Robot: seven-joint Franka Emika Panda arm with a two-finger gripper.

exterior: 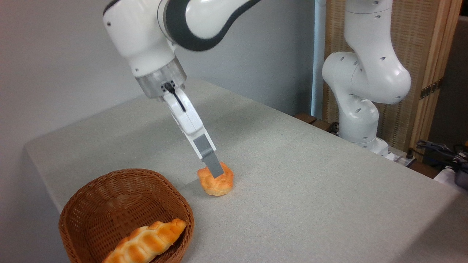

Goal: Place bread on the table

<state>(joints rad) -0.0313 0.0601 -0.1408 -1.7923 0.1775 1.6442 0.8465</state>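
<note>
The bread (215, 182), a small knobbly golden bun, rests on the grey-beige speckled table (310, 190), just right of the basket. My gripper (216, 170) reaches down at a slant from the upper left. Its near finger (212, 162) appears across the bun's top and the far finger is hidden behind it. The gripper is open and clear of the bun, which touches the cloth.
A brown wicker basket (91, 199) stands at the front left corner with a long braided golden loaf (146, 243) inside. The arm's white base (360, 120) rises at the table's far right edge, with cables (438, 149) beside it.
</note>
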